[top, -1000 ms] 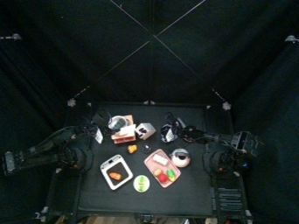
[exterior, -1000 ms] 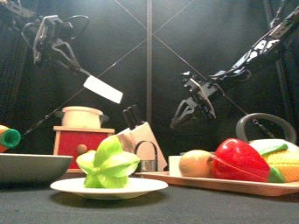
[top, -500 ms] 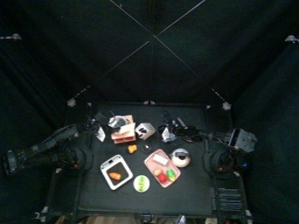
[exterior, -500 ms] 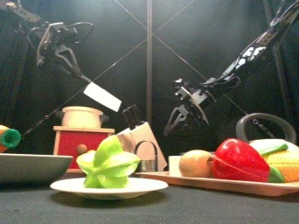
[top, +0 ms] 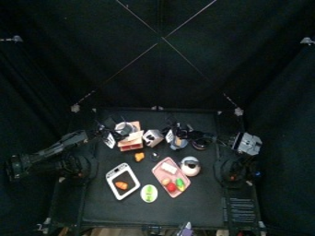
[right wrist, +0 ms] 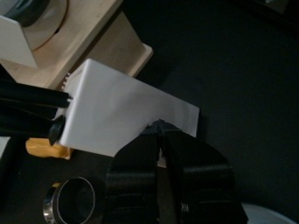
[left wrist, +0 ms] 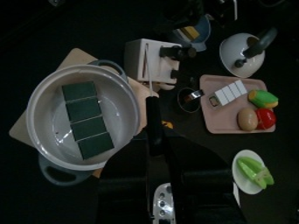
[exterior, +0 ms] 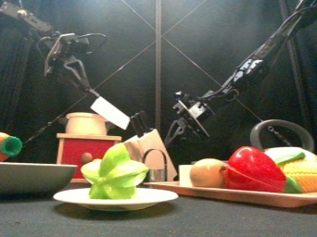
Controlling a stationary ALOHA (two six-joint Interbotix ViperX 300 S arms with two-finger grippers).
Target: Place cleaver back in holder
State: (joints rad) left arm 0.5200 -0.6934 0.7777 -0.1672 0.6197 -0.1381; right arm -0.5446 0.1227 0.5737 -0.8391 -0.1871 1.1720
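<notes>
Left fingers [exterior: 82, 81] grip the black handle of the cleaver [exterior: 109, 111], partly closed on it. The white blade hangs tilted in the air, pointing down to the right, above and just left of the holder [exterior: 151, 148]. The holder is a pale wedge block with black handles in its slots, standing mid-surface beside a red block with a tan top [exterior: 84, 146].

Right fingers [exterior: 181, 128] hang just right of the holder, with a thin gap and nothing between them. In the wrist view the tips sit at the wedge's corner; cannot tell if they touch.

The surface [top: 105, 198] is black and black curtains [top: 157, 55] stand all round. A plate with green fruit [exterior: 115, 176] stands near, and a tray with a red pepper [exterior: 254, 171] near right.
</notes>
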